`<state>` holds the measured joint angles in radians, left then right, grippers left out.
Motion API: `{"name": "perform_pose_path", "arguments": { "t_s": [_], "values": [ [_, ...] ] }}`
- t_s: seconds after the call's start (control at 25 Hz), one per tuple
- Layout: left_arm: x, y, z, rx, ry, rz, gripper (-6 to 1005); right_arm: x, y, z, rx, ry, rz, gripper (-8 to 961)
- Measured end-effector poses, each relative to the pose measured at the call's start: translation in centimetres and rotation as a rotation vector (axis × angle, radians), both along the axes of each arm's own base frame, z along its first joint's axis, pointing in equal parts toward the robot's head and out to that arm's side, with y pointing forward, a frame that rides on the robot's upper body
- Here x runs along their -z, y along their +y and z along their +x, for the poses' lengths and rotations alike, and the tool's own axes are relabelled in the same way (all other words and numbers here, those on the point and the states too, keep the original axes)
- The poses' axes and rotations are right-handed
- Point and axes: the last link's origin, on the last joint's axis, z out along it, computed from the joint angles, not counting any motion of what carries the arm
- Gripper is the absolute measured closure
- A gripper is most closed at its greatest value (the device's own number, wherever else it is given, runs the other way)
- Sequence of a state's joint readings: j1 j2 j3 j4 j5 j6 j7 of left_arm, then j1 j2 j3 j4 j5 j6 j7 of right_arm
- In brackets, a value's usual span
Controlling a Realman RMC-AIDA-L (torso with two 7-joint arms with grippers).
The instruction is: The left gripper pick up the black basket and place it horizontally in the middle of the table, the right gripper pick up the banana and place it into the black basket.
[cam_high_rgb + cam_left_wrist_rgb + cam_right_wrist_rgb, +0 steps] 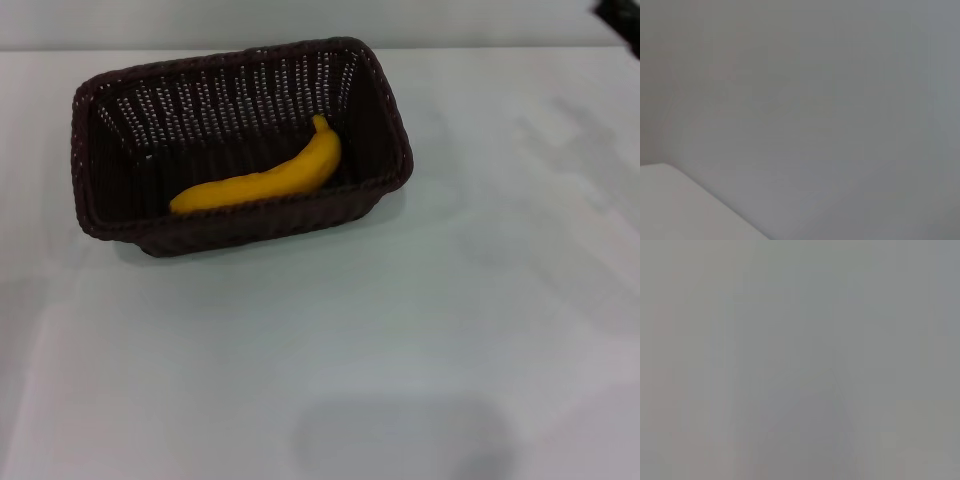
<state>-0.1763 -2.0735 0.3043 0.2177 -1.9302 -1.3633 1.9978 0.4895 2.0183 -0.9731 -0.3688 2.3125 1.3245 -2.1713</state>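
Banana (262, 180) already lies inside the black basket (390, 120), stretched along the basket floor with its stalk end tipped up toward the far right corner. The basket sits lengthwise across the table (420, 330), slightly skewed, in the far left part of what our head camera shows rather than dead centre.

We can find only a dark sliver at the far right corner of the head view, which may belong to the right gripper (622, 18); it is well apart from the basket, off past the basket's right end and farther back. Whether its fingers are spread or closed we cannot tell. Our left gripper does not appear in any view, so we cannot tell its grip either. The left wrist camera shows only blank grey surface with a pale edge at one corner, and the right wrist camera shows plain grey.

We judge both placements done, with only the retreat in hand. To finish it well, we would keep each arm high and clear of the braided rim, draw away from the basket rather than across it, and avoid any sweep that could nudge the basket further askew or tip the banana out. Nothing near the basket seems to need correcting.
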Motion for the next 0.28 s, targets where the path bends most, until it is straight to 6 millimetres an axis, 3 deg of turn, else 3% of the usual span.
{"name": "perform_pose_path", "arguments": {
  "t_s": [0.12,0.28],
  "values": [
    [-0.1,-0.1,-0.1,-0.001,0.016,0.000,131,-0.1,-0.6,2.3,0.093,-0.018,0.074,225],
    [0.1,-0.3,-0.1,-0.008,0.093,0.008,131,0.3,-1.5,5.4,0.233,-0.169,0.204,225]
  ]
}}
